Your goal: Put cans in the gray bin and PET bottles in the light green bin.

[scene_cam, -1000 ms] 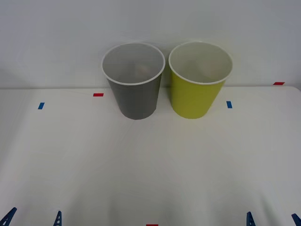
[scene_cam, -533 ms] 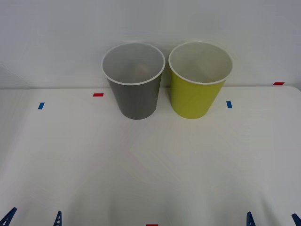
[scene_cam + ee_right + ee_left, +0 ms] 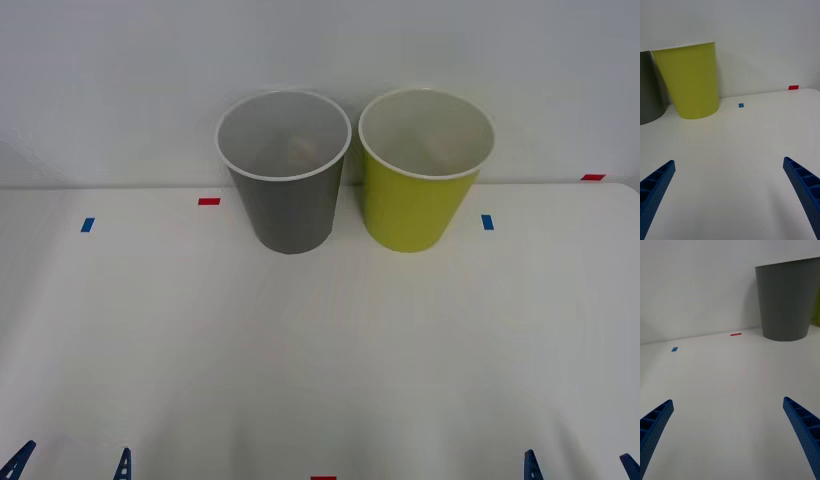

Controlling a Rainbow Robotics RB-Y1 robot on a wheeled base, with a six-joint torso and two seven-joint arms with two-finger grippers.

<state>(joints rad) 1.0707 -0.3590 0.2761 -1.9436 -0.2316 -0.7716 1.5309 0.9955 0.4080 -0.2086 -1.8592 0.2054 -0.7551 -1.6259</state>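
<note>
- White table [image 3: 320,340] meets a plain wall; the gray bin [image 3: 285,170] and the light green bin [image 3: 425,170] stand just beside each other at twelve o'clock, reachable by either arm.
- Only a faint pale orange reflection shows inside the gray bin.
- Left gripper [image 3: 70,466] at seven o'clock and right gripper [image 3: 578,466] at five o'clock hover spread wide, empty, seemingly parked.

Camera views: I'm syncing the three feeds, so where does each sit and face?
Front view: above the arms, looking down at the white table, dark gray round bin and yellow-green round bin; blue fingertips at the near edge.
Right wrist view: low, facing the yellow-green bin; right gripper open.
Left wrist view: low, facing the gray bin; left gripper open.
Shared: both wrist views include the gray bin.
</note>
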